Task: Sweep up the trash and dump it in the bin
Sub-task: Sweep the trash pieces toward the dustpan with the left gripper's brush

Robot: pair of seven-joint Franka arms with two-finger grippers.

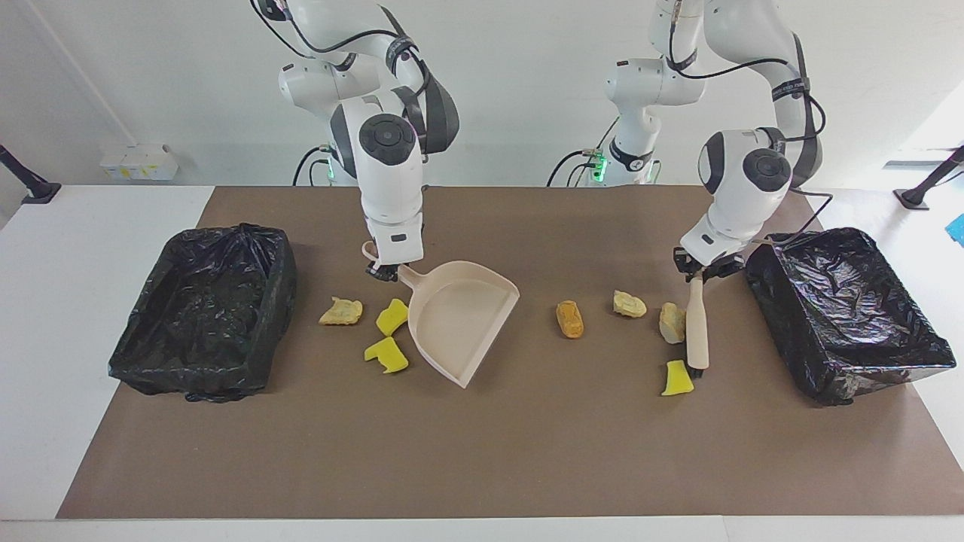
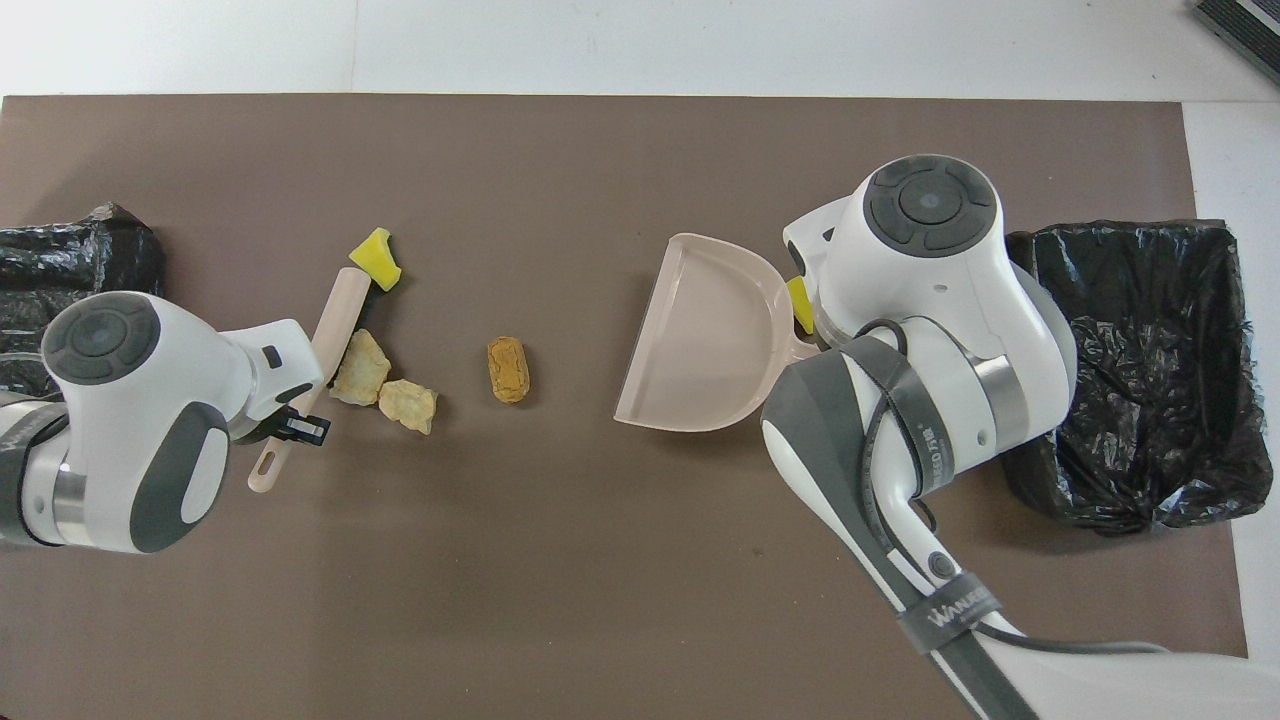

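Sweeping has only begun: left fingers (image 1: 697, 272) grip the brush (image 1: 697, 325), right fingers (image 1: 382, 272) grip the dustpan (image 1: 461, 320), and all seven trash pieces (image 1: 570, 318) lie on the desk (image 1: 482, 459), both bins (image 1: 203, 309) empty.

Brown mat (image 1: 482, 467) covers most of the white table (image 1: 75, 301), with bare white strips at both ends. White socket box (image 1: 139, 162) sits on the wall at the right arm's end. Black angled posts stand on the table at each end: one (image 1: 26, 184), the other (image 1: 930, 184). Blue scrap (image 1: 958, 229) lies at the left arm's end, cut off by the frame. Dark ribbed object (image 2: 1240, 25) is at the corner farthest from the robots, at the right arm's end.
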